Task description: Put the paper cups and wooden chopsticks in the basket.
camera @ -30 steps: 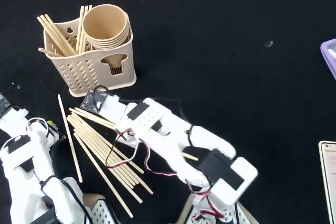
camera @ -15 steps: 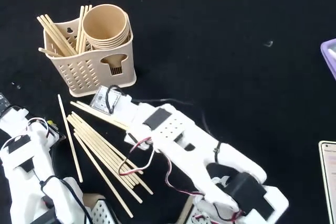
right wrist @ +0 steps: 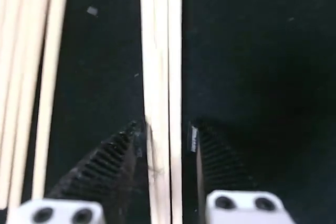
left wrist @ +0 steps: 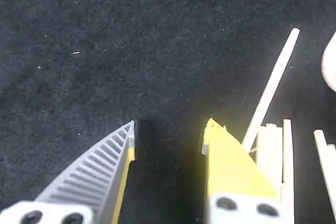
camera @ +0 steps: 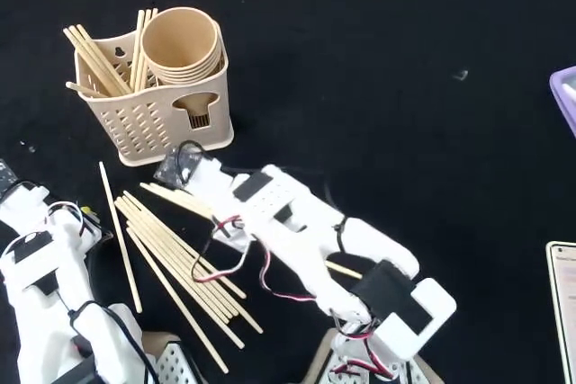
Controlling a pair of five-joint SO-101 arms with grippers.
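The beige basket (camera: 153, 119) stands at the back left, holding a stack of paper cups (camera: 180, 42) and several chopsticks (camera: 94, 60). A pile of loose wooden chopsticks (camera: 180, 263) lies on the black table in front of it. My right gripper (camera: 177, 168) (right wrist: 165, 132) is low at the pile's far edge, near the basket's front, opening around a pair of chopsticks (right wrist: 160, 51) that runs back under the arm. More chopsticks (right wrist: 31, 77) lie beside them. My left gripper (left wrist: 168, 129) hangs open over bare cloth, with a chopstick (left wrist: 270, 90) just beside it.
One chopstick (camera: 120, 236) lies apart to the left of the pile. A purple container (camera: 565, 96) and a white object (camera: 562, 303) sit at the right edge. My left arm (camera: 40, 285) rests at the front left corner.
My right arm lifted and moved right, then came back down; the pair of chopsticks shifted with it. The left arm stayed still.
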